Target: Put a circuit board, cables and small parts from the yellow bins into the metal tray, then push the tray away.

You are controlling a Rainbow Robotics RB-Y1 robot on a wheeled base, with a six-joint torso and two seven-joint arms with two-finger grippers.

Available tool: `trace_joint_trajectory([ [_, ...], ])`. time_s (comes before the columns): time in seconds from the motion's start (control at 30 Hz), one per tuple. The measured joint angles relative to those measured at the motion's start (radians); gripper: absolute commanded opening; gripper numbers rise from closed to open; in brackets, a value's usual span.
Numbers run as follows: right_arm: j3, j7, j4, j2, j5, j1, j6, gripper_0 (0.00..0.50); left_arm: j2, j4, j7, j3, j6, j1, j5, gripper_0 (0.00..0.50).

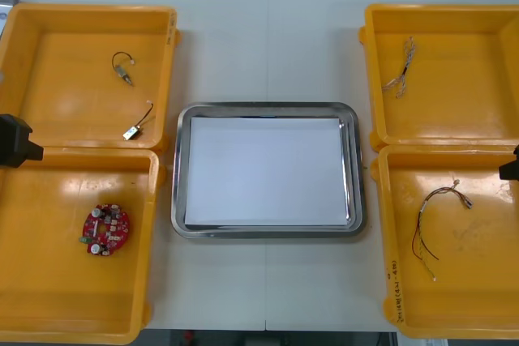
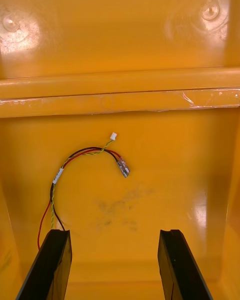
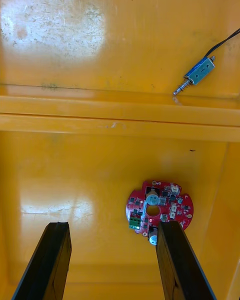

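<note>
Left gripper [image 3: 114, 225] hangs over the near left bin [image 1: 49, 313], fingers spread wide and holding nothing. The board [image 3: 159, 211] lies flat on that bin's floor, just beside the tip of one finger [image 3: 172, 250] and a little toward the tray-side wall. Over the dividing walls, the far left bin [image 1: 49, 26] holds two parts on thin black leads. One [image 1: 123, 66] sits near the bin's middle, the other [image 1: 138, 125] by the corner nearest the tray.

Right gripper [image 2: 114, 232] is over the near right bin [image 1: 478, 297], also wide open and empty. A red, yellow and black cable [image 2: 85, 170] curls on the floor ahead of its fingers, one end trailing down beside a fingertip. The far right bin [image 1: 462, 111] has a twisted blue-white cable [image 1: 401, 66] close to its tray-side wall.

The tray [image 1: 268, 108] sits mid-worktop [image 1: 268, 281] between the bins, white inside.
</note>
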Motion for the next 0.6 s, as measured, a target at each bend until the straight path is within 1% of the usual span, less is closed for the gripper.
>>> trace_joint_trajectory([
  [0.6,0.000,0.000,0.000,0.000,0.000,0.000,0.000,0.500,0.000,0.000,0.000,0.000,0.000,0.000,0.000,0.500],
])
